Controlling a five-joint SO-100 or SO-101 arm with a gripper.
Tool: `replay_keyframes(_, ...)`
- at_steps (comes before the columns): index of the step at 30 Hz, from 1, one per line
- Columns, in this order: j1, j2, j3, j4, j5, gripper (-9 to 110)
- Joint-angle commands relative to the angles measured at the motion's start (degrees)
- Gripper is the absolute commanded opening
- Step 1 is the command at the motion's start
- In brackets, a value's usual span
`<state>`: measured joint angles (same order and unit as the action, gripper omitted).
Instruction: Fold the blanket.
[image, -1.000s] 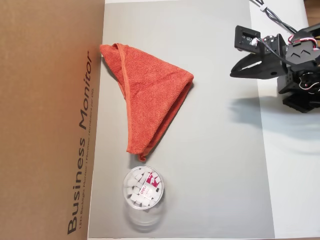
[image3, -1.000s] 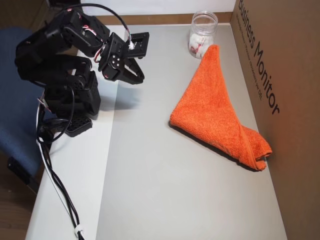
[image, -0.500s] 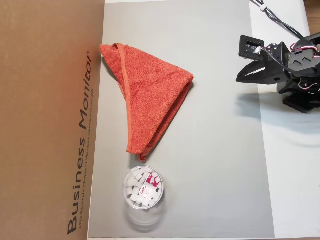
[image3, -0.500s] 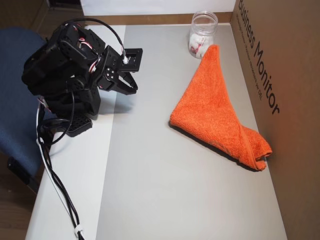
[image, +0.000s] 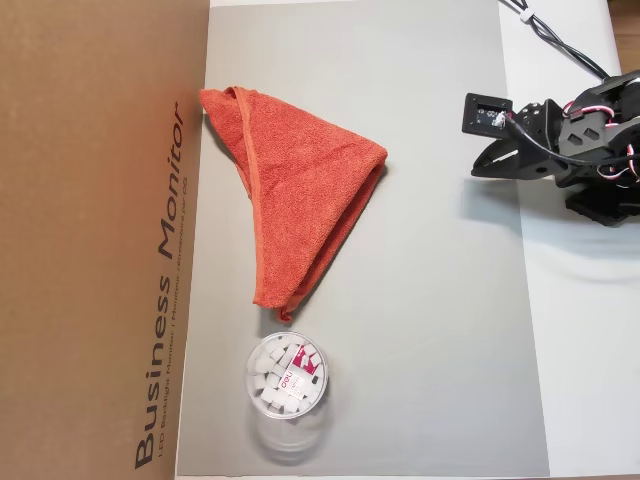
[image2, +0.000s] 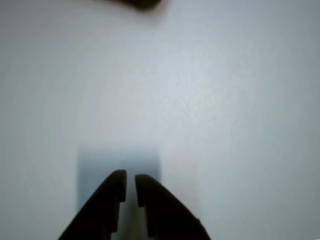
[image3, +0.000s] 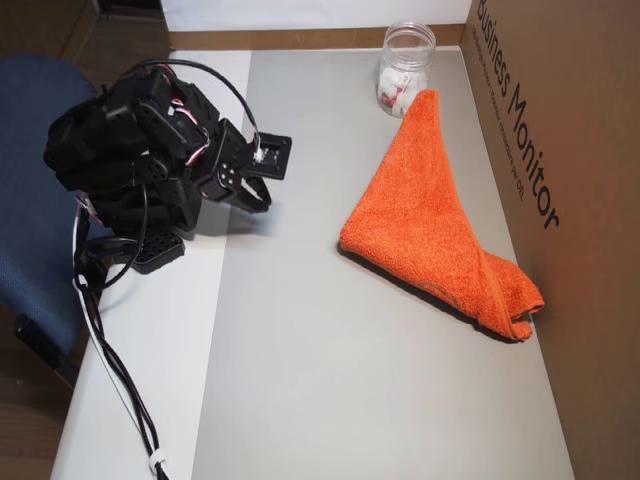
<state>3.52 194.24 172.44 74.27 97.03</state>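
Blanket (image: 300, 195): orange-red, folded to triangle, flat on grey mat (image: 430, 330) of bench, against cardboard box (image: 90, 240); long axis along box, one tip near jar (image: 286, 378).
Lies well apart from tool (image: 478, 165), straight across mat, leftward in an overhead view.
Tool: tips nearly pressed together per wrist view (image2: 129, 181), thin slit only; holds nothing, touches nothing.

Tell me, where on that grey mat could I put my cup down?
The widest bare stretch of mat lies between the folded blanket and the gripper, and runs down past the jar. It is crowded along the cardboard box, where blanket and jar sit close together, and beside the arm.
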Motion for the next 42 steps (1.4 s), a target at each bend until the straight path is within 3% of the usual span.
replay_keyframes(1, 0.26, 0.35, 1.14, -0.79, 0.18, 0)
replay_keyframes(42, 0.18, 0.26, 7.03, 0.09, -0.44, 0)
